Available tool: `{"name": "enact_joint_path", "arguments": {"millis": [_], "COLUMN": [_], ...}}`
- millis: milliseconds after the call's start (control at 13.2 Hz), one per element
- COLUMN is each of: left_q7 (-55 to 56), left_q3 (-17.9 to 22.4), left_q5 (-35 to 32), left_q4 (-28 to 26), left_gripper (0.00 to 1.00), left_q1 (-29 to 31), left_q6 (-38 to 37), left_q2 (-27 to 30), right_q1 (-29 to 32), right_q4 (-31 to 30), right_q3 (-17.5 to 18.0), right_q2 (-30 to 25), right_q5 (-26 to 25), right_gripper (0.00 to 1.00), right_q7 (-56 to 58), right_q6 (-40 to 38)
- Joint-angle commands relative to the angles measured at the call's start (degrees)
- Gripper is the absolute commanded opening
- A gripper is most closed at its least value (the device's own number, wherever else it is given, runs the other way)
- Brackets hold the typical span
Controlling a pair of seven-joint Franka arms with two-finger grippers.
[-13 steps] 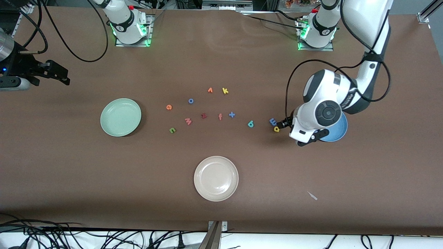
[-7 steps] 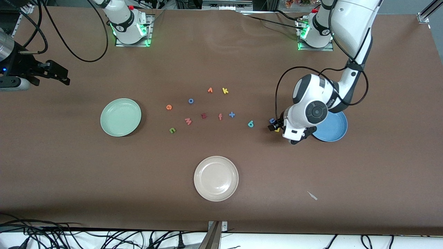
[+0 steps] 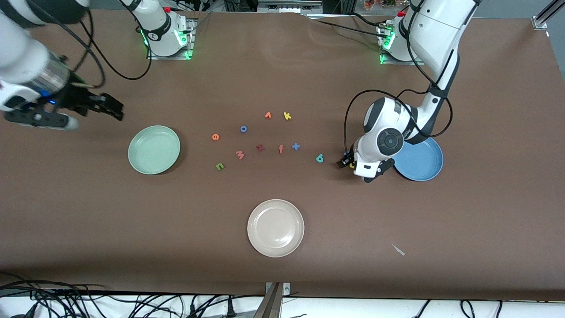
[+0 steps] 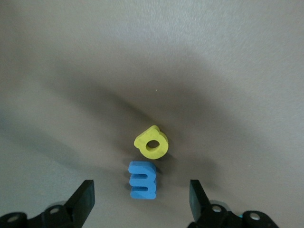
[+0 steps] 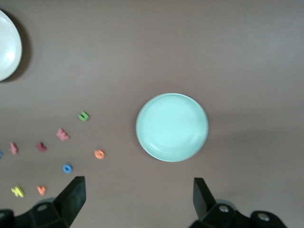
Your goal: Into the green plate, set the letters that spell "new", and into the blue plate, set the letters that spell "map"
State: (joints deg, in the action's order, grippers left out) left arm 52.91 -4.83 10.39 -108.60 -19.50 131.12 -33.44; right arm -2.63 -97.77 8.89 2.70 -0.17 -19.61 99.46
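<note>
Currently, compared with 1 second ago, the left gripper [image 3: 345,161] has moved off the blue plate [image 3: 426,163] and come down over the blue "m" [image 4: 142,180] and the yellow "a" [image 4: 152,142], at centre right of the front view. The plate, partly covered before, now shows most of its rim and holds no letter. The right gripper [image 3: 108,107], previously at the far left edge of the front view, has travelled inward and hangs at upper left, over bare bench [image 3: 397,265] just above the green plate [image 3: 154,149].

Judgement: both arms have started work; no letter is yet in either plate, so all 6 placements remain.

In the left wrist view the "m" lies between the 2 fingers [image 4: 82,199], clear of both, with the "a" touching or just beside it and farther out from the fingers. The left fingers stand wide with nothing held. The right fingers [image 5: 71,194] are likewise wide and empty; the green plate lies ahead of them in the right wrist view.

The teal "p" [image 3: 320,158] lies near the left gripper, toward frame centre. The green "n" [image 3: 219,166], orange "e" [image 3: 215,137] and pinkish-red "w" [image 3: 239,154] lie left of centre, apart from the green plate.
</note>
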Motion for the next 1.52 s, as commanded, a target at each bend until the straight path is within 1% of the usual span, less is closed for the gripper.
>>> {"name": "enact_joint_path", "arguments": {"millis": [0,76,152,228,380,456,608,684,912,1064,1292,1368,1444], "left_q7": [0.4,0.4,0.3,0.3,-0.4,-0.5,-0.6,-0.7,-0.8,-0.8,-0.9,-0.9,-1.1], "left_q3": [0.5,0.5,0.5,0.5,0.5,0.5,0.5,0.5,0.5,0.5,0.5,0.4,0.5], "left_q5": [1.5,1.5,1.5,1.5,1.5,1.5,1.4,1.4,1.0,1.0,0.9,0.9,0.9], "left_q4": [-0.3,-0.4,-0.7,-0.9,-0.9,-0.9,-0.9,-0.9,-0.8,-0.8,-0.6,-0.4,-0.4], "left_gripper": [0.83,0.81,0.76,0.71,0.65,0.62,0.54,0.48,0.24,0.23,0.23,0.21,0.2], "left_q1": [-0.9,-0.9,-0.9,-0.9,-0.9,-0.9,-0.9,-0.9,-0.9,-0.8,-0.9,-0.7,-0.5], "left_q6": [1.0,1.0,1.0,1.0,1.1,1.2,1.3,1.3,1.3,1.3,1.2,0.5,-0.3], "left_q2": [-0.4,-0.4,-0.4,-0.5,-0.9,-1.2,-1.4,-1.4,-1.6,-1.6,-1.6,-0.9,0.3], "right_q1": [-3.9,-4.3,-4.4,-5.3,-6.2,-6.5,-8.1,-9.2,-10.2,-10.8,-12.0,-12.1,-12.2], "right_q4": [-7.6,-10.7,-13.0,-13.8,-13.7,-13.7,-12.6,-12.5,-12.8,-12.8,-12.4,-12.4,-12.4], "right_q3": [1.0,1.0,1.1,1.2,1.1,1.1,1.1,1.0,0.9,0.9,0.9,0.8,0.8], "right_q2": [0.5,1.2,2.2,3.8,7.8,9.9,14.6,16.3,21.8,24.8,27.7,28.4,28.7], "right_q5": [-0.7,-0.7,-0.7,-0.7,-0.7,-1.0,-1.8,-2.4,-2.6,-2.6,-2.4,-2.5,-2.5], "right_gripper": [1.0,1.0,1.0,1.0,1.0,1.0,1.0,1.0,1.0,1.0,1.0,0.98,0.91], "right_q7": [-8.9,-12.7,-16.5,-19.3,-22.9,-23.4,-23.7,-26.0,-36.0,-40.6,-43.3,-44.0,-44.5], "right_q6": [10.6,15.0,19.2,21.5,24.4,26.5,27.7,28.8,39.1,43.8,45.9,47.4,47.5]}}
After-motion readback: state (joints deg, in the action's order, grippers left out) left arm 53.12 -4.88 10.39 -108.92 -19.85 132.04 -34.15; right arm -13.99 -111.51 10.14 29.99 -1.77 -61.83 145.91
